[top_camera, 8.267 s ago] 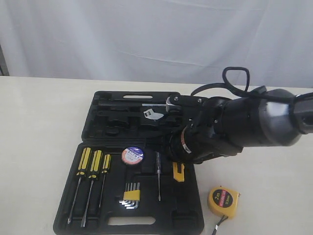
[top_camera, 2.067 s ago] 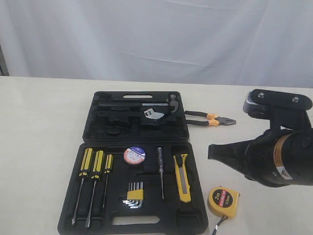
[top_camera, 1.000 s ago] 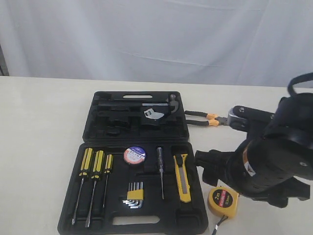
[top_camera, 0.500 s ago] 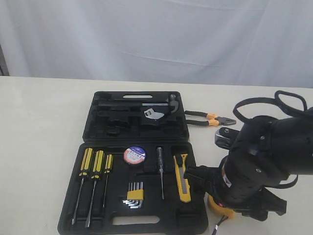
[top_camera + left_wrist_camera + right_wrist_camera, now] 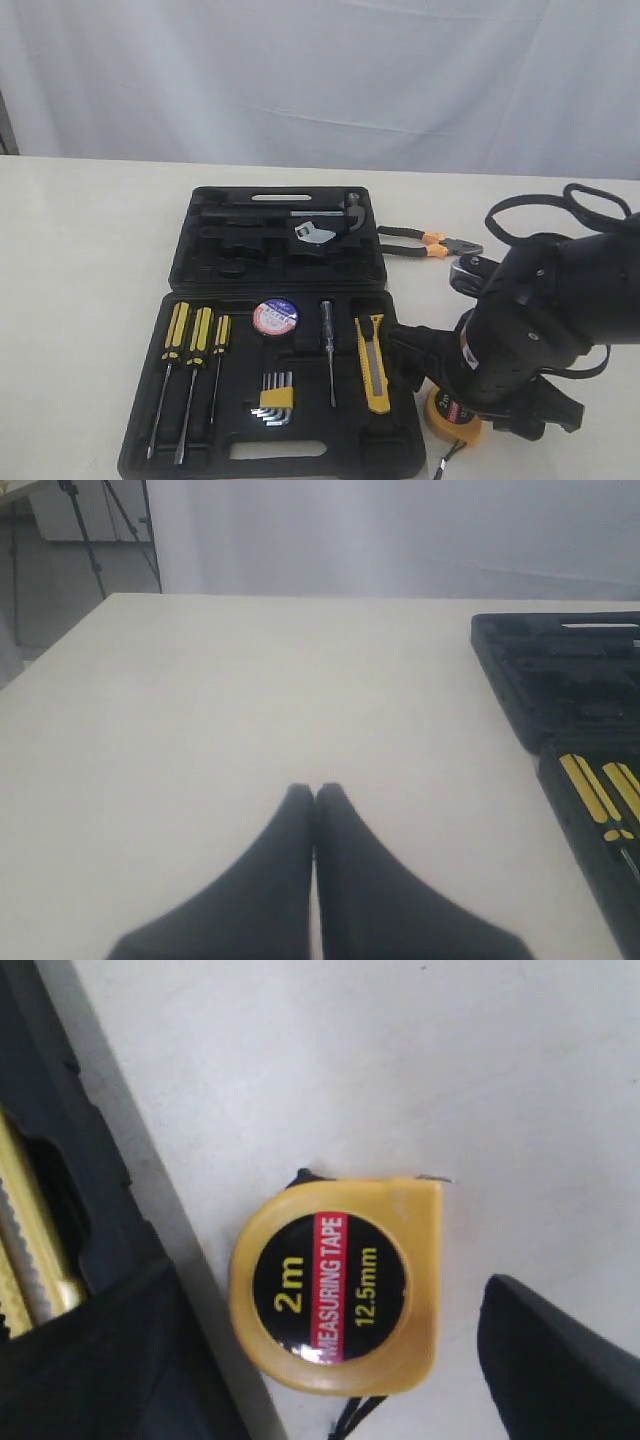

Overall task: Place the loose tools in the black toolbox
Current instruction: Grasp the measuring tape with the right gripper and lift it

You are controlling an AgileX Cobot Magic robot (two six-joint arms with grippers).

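Note:
The yellow-and-black tape measure [image 5: 335, 1285] lies flat on the table just right of the black toolbox [image 5: 200, 455]. My right gripper [image 5: 325, 1280] hangs open over it, one finger on each side, neither touching. In the exterior view the right arm [image 5: 530, 330] covers part of the tape measure [image 5: 445, 420]. The orange-and-black pliers [image 5: 430, 242] lie on the table right of the toolbox's far half. The yellow utility knife [image 5: 372, 363] and the white-and-red tape roll [image 5: 272, 316] sit in the near half. My left gripper [image 5: 315, 792] is shut and empty over bare table, left of the toolbox [image 5: 560, 670].
Three yellow-and-black screwdrivers [image 5: 190, 335], a hex key set [image 5: 270, 398] and a slim tester screwdriver [image 5: 327, 350] fill recesses in the near half. A hammer and a wrench [image 5: 312, 232] lie in the far half. A white curtain hangs behind the table.
The right arm has come down and forward over the tape measure, which now shows only partly under it. Its jaws opened wider.

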